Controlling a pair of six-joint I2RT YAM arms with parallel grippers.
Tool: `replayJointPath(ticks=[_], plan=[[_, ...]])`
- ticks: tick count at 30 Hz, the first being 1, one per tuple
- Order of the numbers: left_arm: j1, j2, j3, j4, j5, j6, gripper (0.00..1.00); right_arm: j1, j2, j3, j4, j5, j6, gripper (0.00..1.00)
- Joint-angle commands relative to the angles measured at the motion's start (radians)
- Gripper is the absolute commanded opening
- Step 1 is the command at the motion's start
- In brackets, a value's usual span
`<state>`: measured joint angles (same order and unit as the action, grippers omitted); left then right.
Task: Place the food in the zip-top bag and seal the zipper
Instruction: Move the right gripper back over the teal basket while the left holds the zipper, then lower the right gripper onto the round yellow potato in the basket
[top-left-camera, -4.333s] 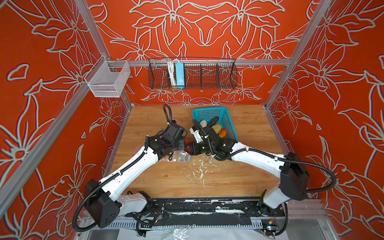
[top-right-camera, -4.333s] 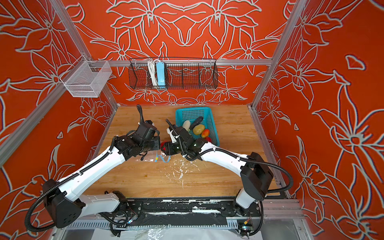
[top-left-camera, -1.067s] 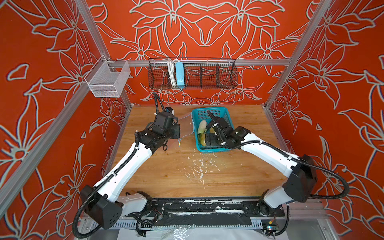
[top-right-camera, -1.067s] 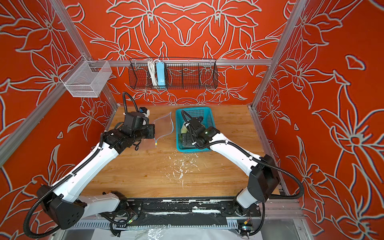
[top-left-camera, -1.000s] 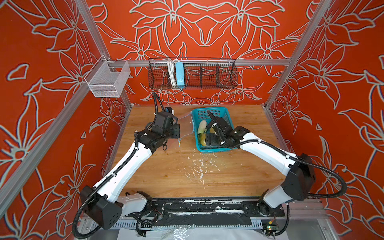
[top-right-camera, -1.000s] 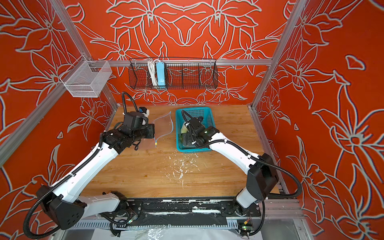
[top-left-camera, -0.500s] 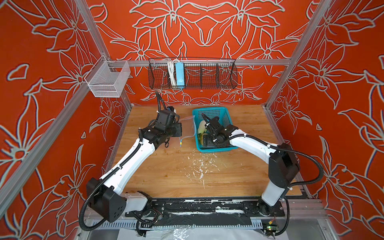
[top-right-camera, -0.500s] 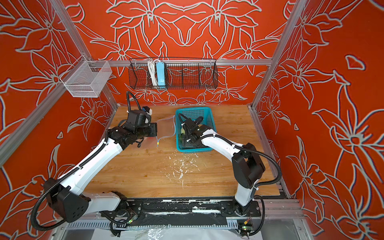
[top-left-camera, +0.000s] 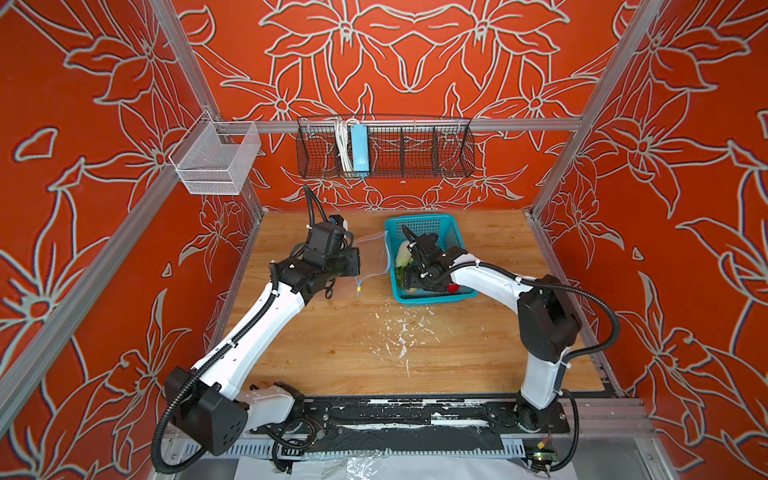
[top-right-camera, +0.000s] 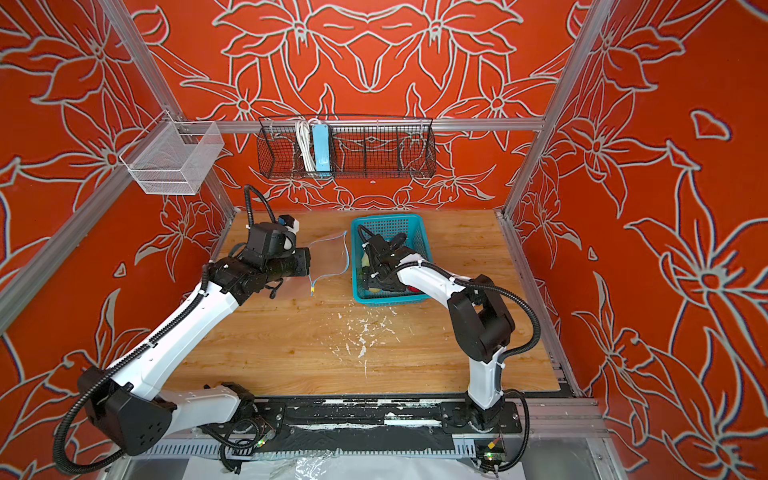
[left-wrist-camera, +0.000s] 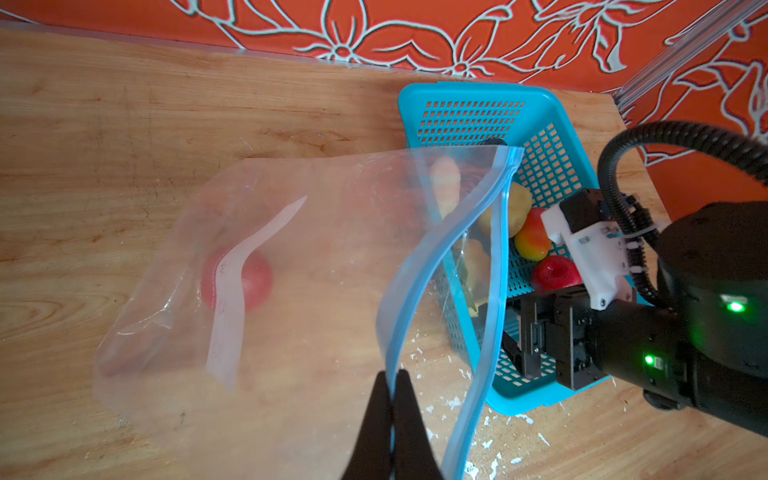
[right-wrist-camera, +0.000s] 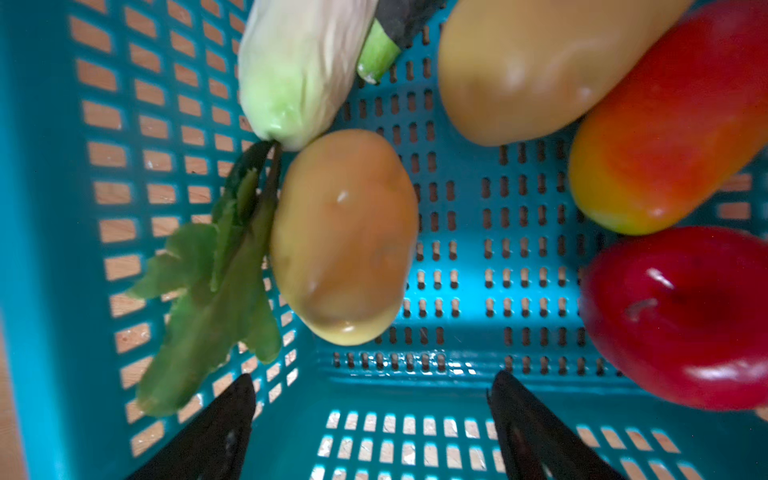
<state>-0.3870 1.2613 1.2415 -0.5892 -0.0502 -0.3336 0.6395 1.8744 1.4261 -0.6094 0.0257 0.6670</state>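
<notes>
Plastic of the zip-top bag (left-wrist-camera: 316, 249), mouth beside the basket (left-wrist-camera: 457, 89), is pinched in my closed left fingers (left-wrist-camera: 392, 399). My right fingers (top-left-camera: 406, 281), wide and empty, are over a potato (right-wrist-camera: 345, 237); off-centre closing may push it away.

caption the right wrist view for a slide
Open right gripper inside the basket, aimed at a potato, apple and leafy vegetable alongside.

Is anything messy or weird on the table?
Yes: white flecks are scattered over the wooden table, between the teal basket and the arms' bases, like chipped paint or crumbs. I cannot tell what they are.
</notes>
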Motion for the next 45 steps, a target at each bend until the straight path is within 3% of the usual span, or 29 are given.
replayJointPath(ticks=[1,27,45], plan=[[0.008,-0.020,-0.009,0.008,0.000,-0.002,0.00,-0.008,0.027,0.032,0.029,-0.026,0.024,0.90],[0.011,-0.029,-0.025,0.017,0.008,-0.011,0.00,-0.022,0.144,0.125,0.013,-0.018,0.000,0.83],[0.014,-0.020,-0.024,0.020,0.024,-0.015,0.00,-0.042,0.233,0.191,-0.047,-0.014,-0.010,0.68]])
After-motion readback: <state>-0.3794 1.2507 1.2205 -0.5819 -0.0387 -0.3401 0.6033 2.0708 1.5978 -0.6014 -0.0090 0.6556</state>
